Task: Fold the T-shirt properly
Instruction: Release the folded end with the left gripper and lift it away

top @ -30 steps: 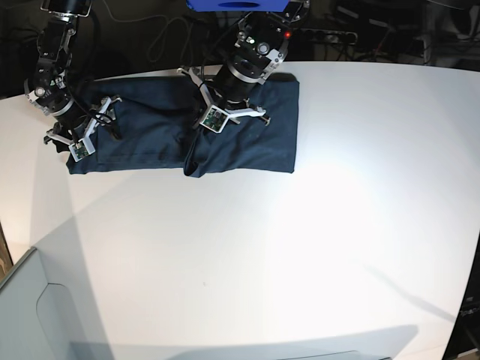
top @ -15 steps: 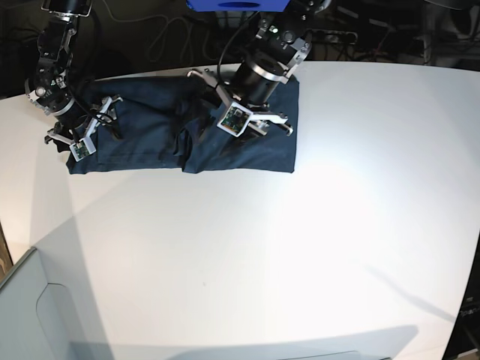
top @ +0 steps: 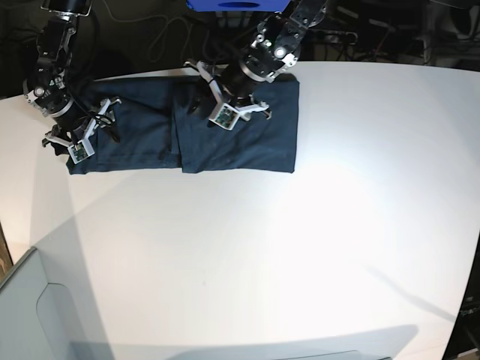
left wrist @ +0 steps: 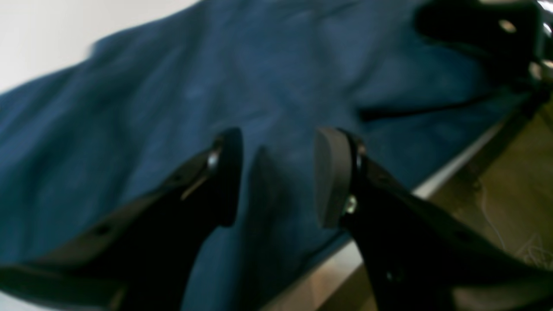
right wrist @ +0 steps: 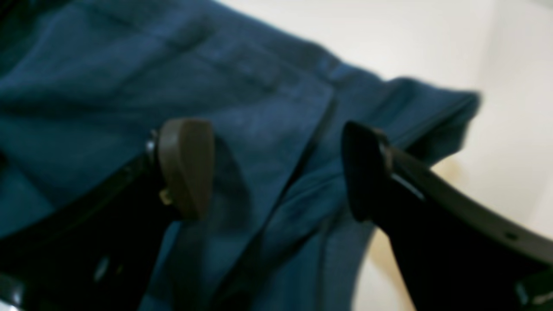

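Observation:
The dark navy T-shirt (top: 255, 146) lies as a long folded band along the far side of the white table (top: 262, 247). Its right half is doubled over, with the fold's edge near the middle. My left gripper (top: 217, 105) hovers over that doubled part. In the left wrist view it (left wrist: 278, 172) is open, with only flat cloth (left wrist: 216, 77) below its pads. My right gripper (top: 84, 133) is at the band's left end. In the right wrist view it (right wrist: 276, 172) is wide open, straddling a layered hem of the cloth (right wrist: 108, 77) without pinching it.
Cables and dark clutter run behind the table's far edge, under a blue object (top: 236, 4). A grey box (top: 22, 315) sits at the front left corner. The left wrist view shows the table edge and wooden floor (left wrist: 497, 172) just right of the shirt.
My left gripper has opened, let go of the cloth and shifted back over the doubled part. The bunched fold now lies flatter. The right arm has barely moved.

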### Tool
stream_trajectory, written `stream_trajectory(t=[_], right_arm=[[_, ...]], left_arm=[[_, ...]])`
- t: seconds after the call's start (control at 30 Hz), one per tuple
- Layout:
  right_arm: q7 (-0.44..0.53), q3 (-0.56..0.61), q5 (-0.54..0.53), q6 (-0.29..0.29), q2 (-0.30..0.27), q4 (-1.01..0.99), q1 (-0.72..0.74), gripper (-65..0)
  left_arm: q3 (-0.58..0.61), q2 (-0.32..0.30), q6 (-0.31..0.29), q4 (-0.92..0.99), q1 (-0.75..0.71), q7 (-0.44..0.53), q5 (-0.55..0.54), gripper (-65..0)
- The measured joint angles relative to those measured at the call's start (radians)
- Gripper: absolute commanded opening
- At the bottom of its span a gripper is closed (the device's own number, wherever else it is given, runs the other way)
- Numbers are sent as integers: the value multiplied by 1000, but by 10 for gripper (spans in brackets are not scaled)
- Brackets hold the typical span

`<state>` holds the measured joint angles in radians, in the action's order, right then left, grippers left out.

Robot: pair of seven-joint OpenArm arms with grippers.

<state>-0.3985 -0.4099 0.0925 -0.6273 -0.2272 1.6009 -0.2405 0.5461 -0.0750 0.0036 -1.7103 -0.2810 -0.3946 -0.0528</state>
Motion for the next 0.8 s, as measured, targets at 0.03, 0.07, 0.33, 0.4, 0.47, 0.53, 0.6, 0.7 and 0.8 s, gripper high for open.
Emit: stream_trajectory(t=[0.03,0.07,0.33,0.4,0.47,0.53,0.6,0.7,0.8], right_arm=[[1,-1,0,0,0,26,-3,-204],[4,-3,-5,0,0,49,-6,-204],[-2,-199,-6,0,103,119,-30,-137],[0,-216,-8,0,115,113,-34,-135],[-23,-225,-10,0,128,90,-31,-134],[-68,-224,-9,0,131,55,-25,-134],[-90,-227,-5,0,130,24,-6,-134],[-95,-258,-19,0,131,-27,23,-134],[-97,-280,-9,0,126,-97,49,-135]], left_arm=[[9,1,-1,0,2,2,0,-389],[12,0,-1,-1,1,1,0,-389],[-67,-85,0,-185,-5,4,-11,-389],[-152,-97,-1,-201,-8,4,-11,-389],[-247,-97,-1,-201,-8,4,-8,-389],[-337,-97,-1,-201,-7,2,-8,-389],[-411,-92,-2,-193,-7,9,-8,-389],[-494,-90,-1,-154,-10,2,-11,-389],[-556,-86,-1,-127,-13,5,-41,-389]])
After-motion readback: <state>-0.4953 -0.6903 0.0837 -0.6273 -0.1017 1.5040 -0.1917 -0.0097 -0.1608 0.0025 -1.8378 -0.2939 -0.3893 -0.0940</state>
